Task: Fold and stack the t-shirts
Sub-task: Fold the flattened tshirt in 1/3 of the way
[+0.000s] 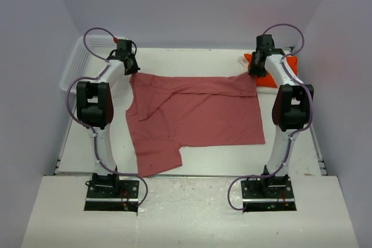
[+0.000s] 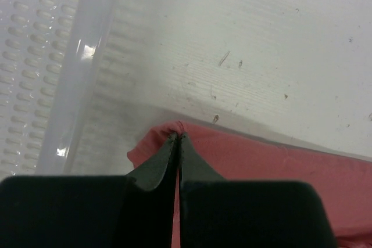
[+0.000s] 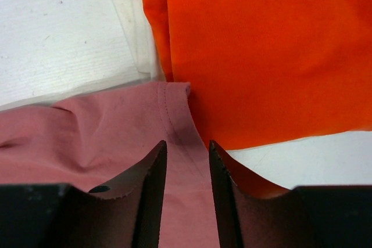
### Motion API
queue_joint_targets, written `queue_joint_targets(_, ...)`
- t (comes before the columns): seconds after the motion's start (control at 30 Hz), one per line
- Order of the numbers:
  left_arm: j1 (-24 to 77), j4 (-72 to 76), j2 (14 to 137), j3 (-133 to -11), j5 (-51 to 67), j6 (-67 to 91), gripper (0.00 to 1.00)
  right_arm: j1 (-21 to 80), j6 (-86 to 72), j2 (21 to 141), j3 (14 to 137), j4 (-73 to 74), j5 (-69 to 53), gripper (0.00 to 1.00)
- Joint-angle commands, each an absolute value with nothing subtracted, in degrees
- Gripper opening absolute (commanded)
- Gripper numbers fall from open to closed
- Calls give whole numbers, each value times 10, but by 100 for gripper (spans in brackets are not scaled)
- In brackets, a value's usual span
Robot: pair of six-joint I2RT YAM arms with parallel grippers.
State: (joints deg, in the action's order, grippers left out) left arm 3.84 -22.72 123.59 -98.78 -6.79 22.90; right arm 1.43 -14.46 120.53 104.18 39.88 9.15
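A dusty rose-red cloth t-shirt [image 1: 197,114] lies spread across the middle of the white desk [image 1: 221,158], one sleeve flopped over its body, so I judge the folding barely begun. The left arm's fingers [image 2: 174,149] are pressed fully together on the shirt's far left corner, just beside the white plastic mesh basket [image 1: 81,62], pinching a small peak of fabric, probably so that edge can be lifted. The right arm's fingers [image 3: 158,155] stand partly apart over the far right corner, its stitched hem showing in the gap, gripping nothing. That corner touches the bright orange cloth t-shirt [image 3: 261,56], which lies folded flat at the far right.
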Motion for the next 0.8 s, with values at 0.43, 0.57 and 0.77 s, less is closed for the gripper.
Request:
queue_joint_targets(0.43,38,-209,1198,-979,-104,210,0,7,-128,1244,1116,416,46,37)
queue_joint_targets(0.57,38,-208,1197,-979,-101,210,0,7,-127,1254,1120,417,43,37)
queue_joint_targets(0.77,39,-207,1195,-975,-98,210,0,7,-125,1281,1148,418,47,22)
